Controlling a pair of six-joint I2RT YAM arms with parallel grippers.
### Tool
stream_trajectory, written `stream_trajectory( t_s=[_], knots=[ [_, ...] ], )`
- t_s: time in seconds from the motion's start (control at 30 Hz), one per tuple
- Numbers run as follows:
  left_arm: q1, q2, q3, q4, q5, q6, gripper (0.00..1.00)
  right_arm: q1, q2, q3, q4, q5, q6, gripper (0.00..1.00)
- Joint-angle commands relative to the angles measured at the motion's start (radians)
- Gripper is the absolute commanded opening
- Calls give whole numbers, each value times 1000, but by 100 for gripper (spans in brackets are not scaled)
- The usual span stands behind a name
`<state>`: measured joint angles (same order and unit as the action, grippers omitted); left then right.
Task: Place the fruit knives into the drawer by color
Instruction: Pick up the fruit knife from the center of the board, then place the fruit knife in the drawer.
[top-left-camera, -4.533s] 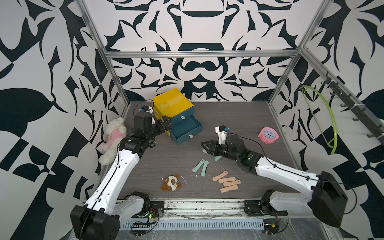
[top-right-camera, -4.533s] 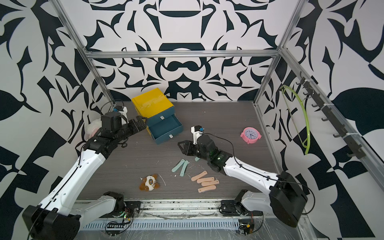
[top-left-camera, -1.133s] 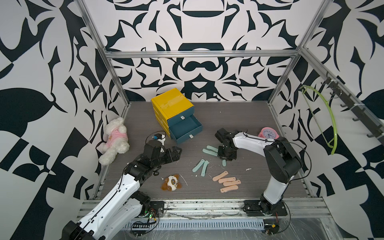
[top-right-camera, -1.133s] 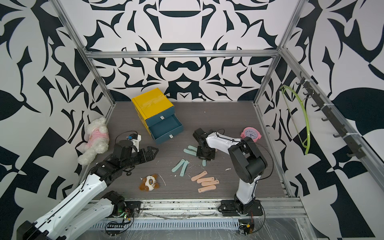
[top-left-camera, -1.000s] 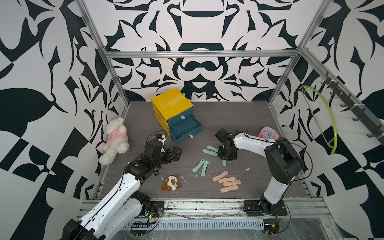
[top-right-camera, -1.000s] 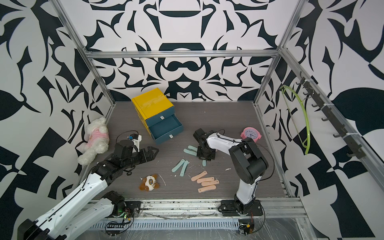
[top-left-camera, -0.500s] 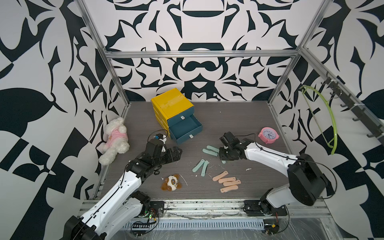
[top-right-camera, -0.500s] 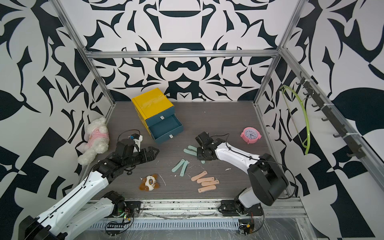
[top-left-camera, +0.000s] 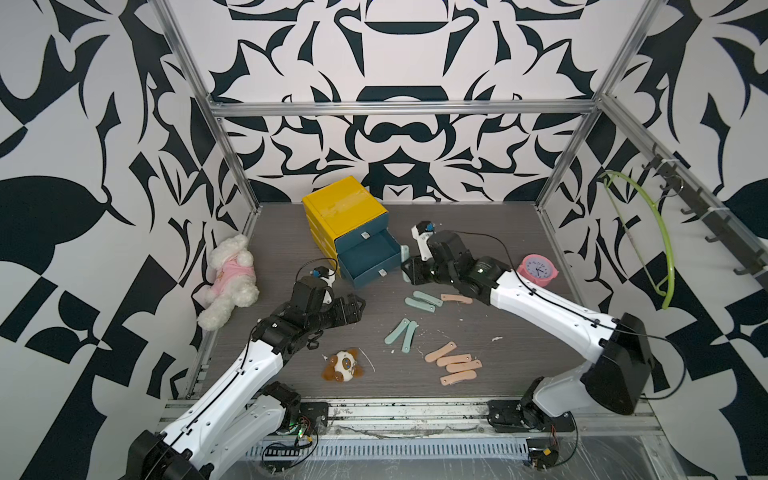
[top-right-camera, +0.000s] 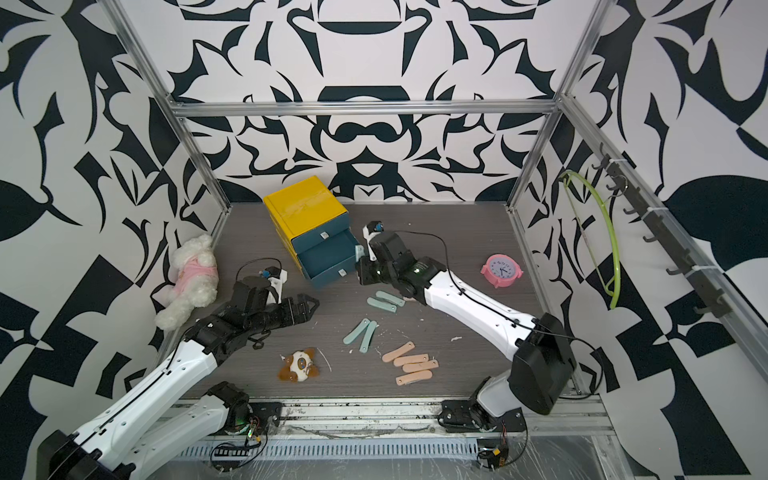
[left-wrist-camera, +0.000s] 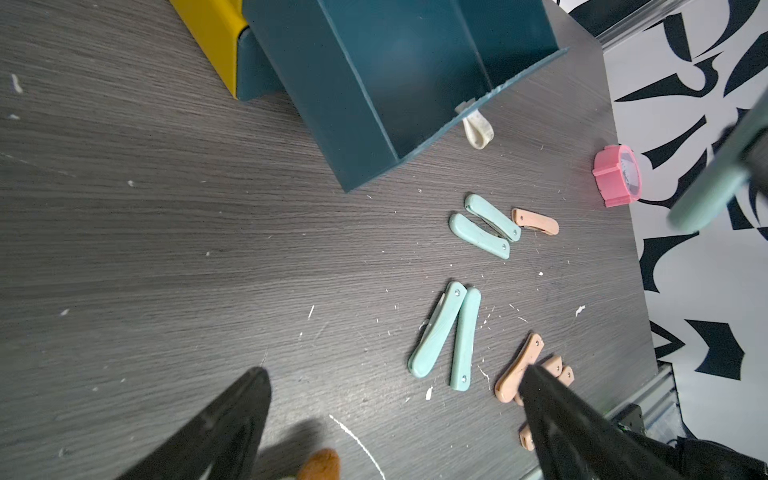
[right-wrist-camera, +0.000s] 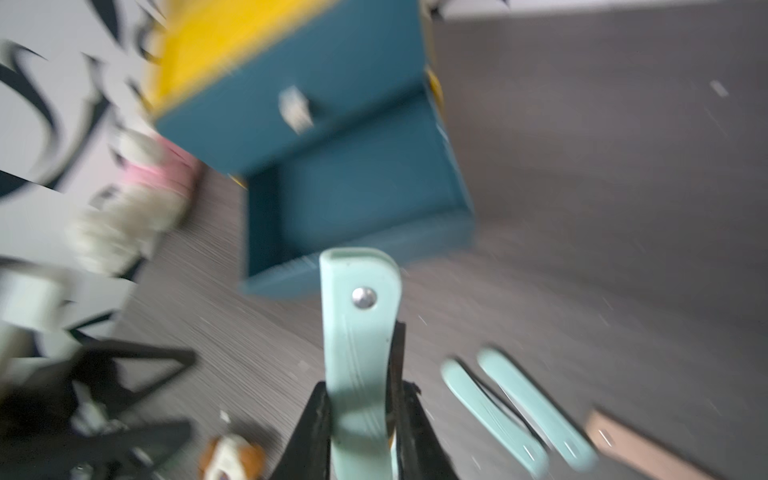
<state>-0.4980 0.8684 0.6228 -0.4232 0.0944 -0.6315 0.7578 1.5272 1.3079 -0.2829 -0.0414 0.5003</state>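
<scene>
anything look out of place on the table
One peach fruit knife lies alone beside two teal knives, apart from the other four peach knives near the front. White flecks also litter the table around them.

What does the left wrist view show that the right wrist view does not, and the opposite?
Only the left wrist view: the pink clock, the group of peach knives and two teal knives beside it.
Only the right wrist view: the white plush toy in pink and the closed upper drawer.
Both: the open lower drawer, the teal pair next to a single peach knife, and the teal knife gripped by the right hand, only a blur at the edge of the left wrist view.
</scene>
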Motion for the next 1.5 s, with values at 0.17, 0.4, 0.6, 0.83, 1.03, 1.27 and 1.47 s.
stream_trajectory(
  t_s=[0.17, 0.4, 0.6, 0.83, 1.03, 1.27, 1.47],
  knots=[
    [-2, 5, 40, -38, 19, 15, 99, -4, 243, 253, 106, -28, 9, 10],
    [-1, -3, 37, -46, 32, 21, 99, -27, 365, 317, 167, -49, 78, 16],
    [-2, 8, 51, -63, 43, 47, 99, -28, 370, 324, 163, -58, 90, 40],
    [-8, 26, 77, -62, 84, 80, 99, -28, 257, 260, 152, -59, 105, 46],
    [-157, 114, 102, -54, 15, 99, 96, -30, 61, 73, 123, -20, 137, 46],
    [-349, 328, 159, -29, -77, 119, 86, -42, -155, -161, 73, 73, 176, 46],
    [-430, 520, 214, -32, -142, 176, 77, -48, -321, -293, 16, 175, 201, 46]
  ],
)
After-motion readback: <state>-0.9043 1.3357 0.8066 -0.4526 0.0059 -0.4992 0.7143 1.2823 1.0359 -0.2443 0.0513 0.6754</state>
